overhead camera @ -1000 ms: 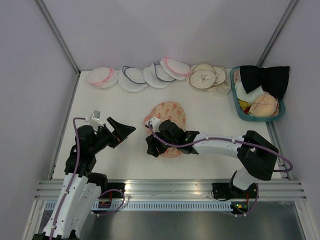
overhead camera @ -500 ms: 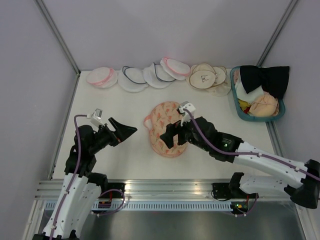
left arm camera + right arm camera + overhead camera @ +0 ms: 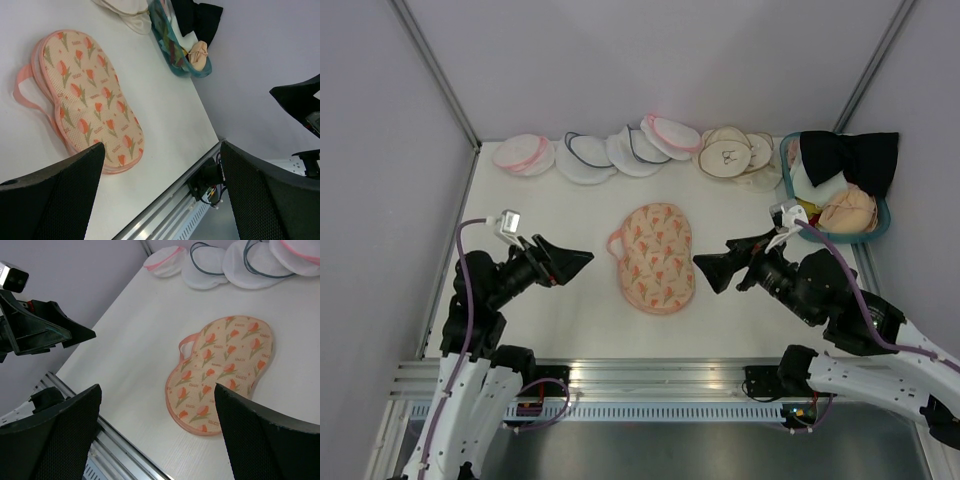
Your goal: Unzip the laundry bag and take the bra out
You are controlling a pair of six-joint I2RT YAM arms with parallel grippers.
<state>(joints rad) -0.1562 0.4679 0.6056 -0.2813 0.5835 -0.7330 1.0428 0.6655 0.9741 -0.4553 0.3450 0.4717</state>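
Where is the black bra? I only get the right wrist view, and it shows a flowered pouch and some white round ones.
Observer: From the top camera, the bra drapes over a teal basket at the table's far right corner.
Operator: What else is in there?
Observer: A peach bra and white fabric sit in it too.
Operator: Is my arm near it?
Observer: The right gripper, open, hovers just right of the laundry bag, touching nothing.

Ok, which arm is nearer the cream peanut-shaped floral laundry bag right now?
Right. The right arm points its jaws almost at the right edge of the laundry bag; the left arm sits farther off, beyond its pink loop.
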